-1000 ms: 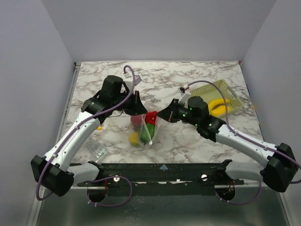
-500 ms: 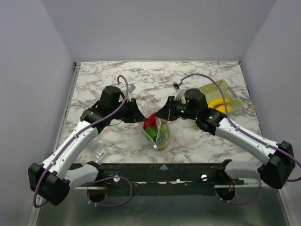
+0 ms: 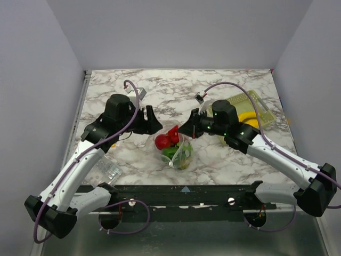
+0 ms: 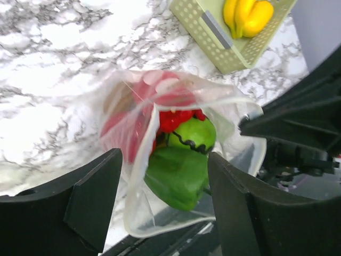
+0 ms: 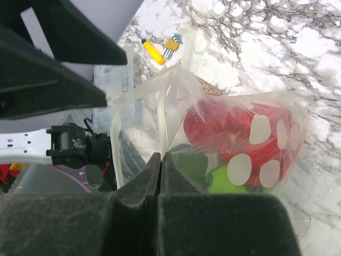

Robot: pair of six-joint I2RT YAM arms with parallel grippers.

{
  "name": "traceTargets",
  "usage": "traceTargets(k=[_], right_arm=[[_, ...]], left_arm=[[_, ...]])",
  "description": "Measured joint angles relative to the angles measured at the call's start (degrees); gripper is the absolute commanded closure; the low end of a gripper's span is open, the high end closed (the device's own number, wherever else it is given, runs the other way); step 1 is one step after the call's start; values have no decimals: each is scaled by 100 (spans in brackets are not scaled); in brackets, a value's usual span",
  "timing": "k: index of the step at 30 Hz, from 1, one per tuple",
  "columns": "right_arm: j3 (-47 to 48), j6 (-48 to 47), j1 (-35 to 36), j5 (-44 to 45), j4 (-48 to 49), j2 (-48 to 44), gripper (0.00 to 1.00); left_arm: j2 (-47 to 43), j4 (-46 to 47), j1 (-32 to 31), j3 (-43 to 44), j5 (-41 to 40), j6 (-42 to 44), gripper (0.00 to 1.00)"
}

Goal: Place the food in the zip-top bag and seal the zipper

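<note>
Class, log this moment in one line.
left gripper: open | right gripper: shut on bag | bag: mouth open, food inside | basket: yellow toy

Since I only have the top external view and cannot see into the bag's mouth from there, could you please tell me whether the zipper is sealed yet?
Observer: Not yet. The left wrist view shows the zip-top bag gaping, its zipper unpressed.
Operator: Thank you. Is the right arm gripping the bag?
Observer: Yes. In the right wrist view the right fingers are shut on the bag's rim.
Operator: And the left arm, please?
Observer: The left fingers stand open with the bag's mouth between them, not closed on it.
</note>
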Motion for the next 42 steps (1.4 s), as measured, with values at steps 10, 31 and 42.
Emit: traceTargets(k=[10, 31, 42], right_arm=[[103, -339, 0, -125, -107, 37, 100], [487, -1082, 1967, 1532, -1027, 9, 13], [-544, -2170, 2778, 2756, -662, -308, 7]], left_arm=[[1456, -350, 11, 741, -341, 881, 56], [280, 177, 234, -636, -866, -2514, 100], [358, -149, 457, -634, -1043, -4256, 100]])
